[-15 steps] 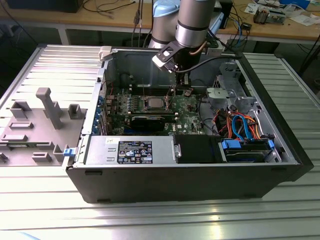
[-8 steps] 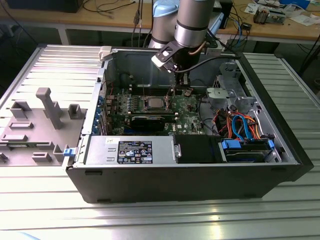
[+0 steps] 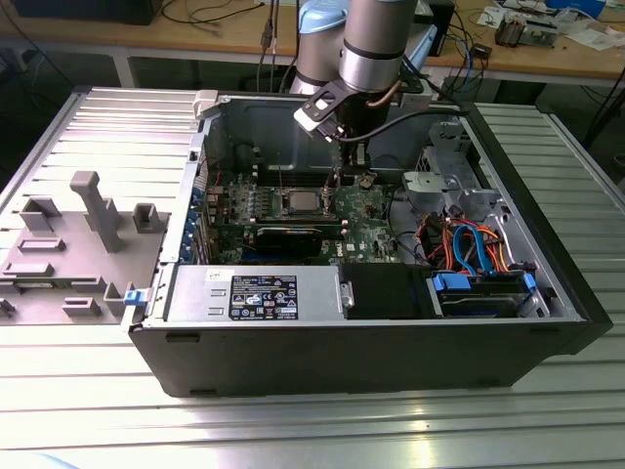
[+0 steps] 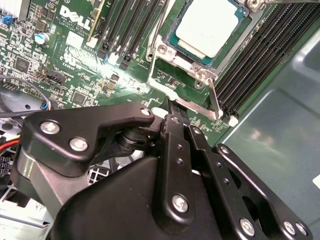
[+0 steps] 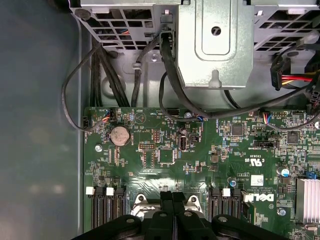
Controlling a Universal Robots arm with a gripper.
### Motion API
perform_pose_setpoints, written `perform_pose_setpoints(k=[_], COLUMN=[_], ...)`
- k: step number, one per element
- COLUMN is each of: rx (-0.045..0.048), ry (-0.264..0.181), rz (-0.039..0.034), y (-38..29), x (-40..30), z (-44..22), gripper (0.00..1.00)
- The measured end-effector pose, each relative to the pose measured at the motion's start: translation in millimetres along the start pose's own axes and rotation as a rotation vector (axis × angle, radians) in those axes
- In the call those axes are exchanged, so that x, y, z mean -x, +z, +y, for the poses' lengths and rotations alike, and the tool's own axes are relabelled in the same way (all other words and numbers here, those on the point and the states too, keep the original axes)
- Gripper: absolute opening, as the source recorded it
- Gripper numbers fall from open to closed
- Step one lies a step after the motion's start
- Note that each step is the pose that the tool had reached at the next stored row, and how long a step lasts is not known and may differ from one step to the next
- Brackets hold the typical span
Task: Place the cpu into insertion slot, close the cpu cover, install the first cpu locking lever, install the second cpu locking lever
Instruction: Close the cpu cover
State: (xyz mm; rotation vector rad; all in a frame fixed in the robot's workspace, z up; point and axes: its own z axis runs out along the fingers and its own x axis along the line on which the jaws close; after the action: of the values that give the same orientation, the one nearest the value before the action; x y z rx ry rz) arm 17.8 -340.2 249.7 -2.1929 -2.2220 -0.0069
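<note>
Pincer (image 4: 177, 116) clenched shut by the cpu (image 4: 207, 25)
The cpu lies flat in the insertion slot (image 4: 170, 36), long black slots (image 4: 127, 30) on both sides.

— What sort of place is this?
— A robotics lab or workshop. An open computer case (image 3: 371, 357) sits on a ribbed metal tabletop (image 3: 293, 430), and a robot arm (image 3: 376, 44) reaches into it.
— Anything else?
— Grey moulded fixtures (image 3: 93, 210) lie beside the case. A wooden tabletop (image 3: 547, 62) behind is strewn with cables (image 3: 210, 15) and electronic parts (image 3: 527, 29).
</note>
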Motion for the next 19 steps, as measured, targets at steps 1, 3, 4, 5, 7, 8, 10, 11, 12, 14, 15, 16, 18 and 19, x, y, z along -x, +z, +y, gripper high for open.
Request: perform_pose_setpoints(k=[1,3,4,5,7,8,10,11,12,14,15,16,18,19], rx=[0.0,0.0,0.0001,0.0,0.0,0.0001,0.0001,0.0,0.0,0.0,0.0001,0.0,0.0,0.0001], ry=[0.0,0.0,0.0,0.0,0.0,0.0,0.0,0.0,0.0,0.0,0.0,0.0,0.0,0.0], rz=[0.0,0.0,0.0,0.0,0.0,0.0,0.0,0.0,-0.0001,0.0,0.0001,0.0,0.0001,0.0], y=[0.0,0.0,0.0,0.0,0.0,0.1,0.1,0.1,0.1,0.1,0.1,0.1,0.2,0.2], x=[0.0,0.0,0.0,0.0,0.0,-0.1,-0.1,-0.1,-0.1,-0.1,-0.1,-0.1,-0.2,-0.2], z=[-0.3,-1.3,-1.9,-2.5,-3.3,-3.9,-5.6,-6.0,-7.1,-8.7,-9.5,-9.9,-11.5,-12.1], gripper=[0.11,0.11,0.11,0.11,0.11,0.11,0.11,0.11,0.11,0.11,0.11,0.11,0.11,0.11])
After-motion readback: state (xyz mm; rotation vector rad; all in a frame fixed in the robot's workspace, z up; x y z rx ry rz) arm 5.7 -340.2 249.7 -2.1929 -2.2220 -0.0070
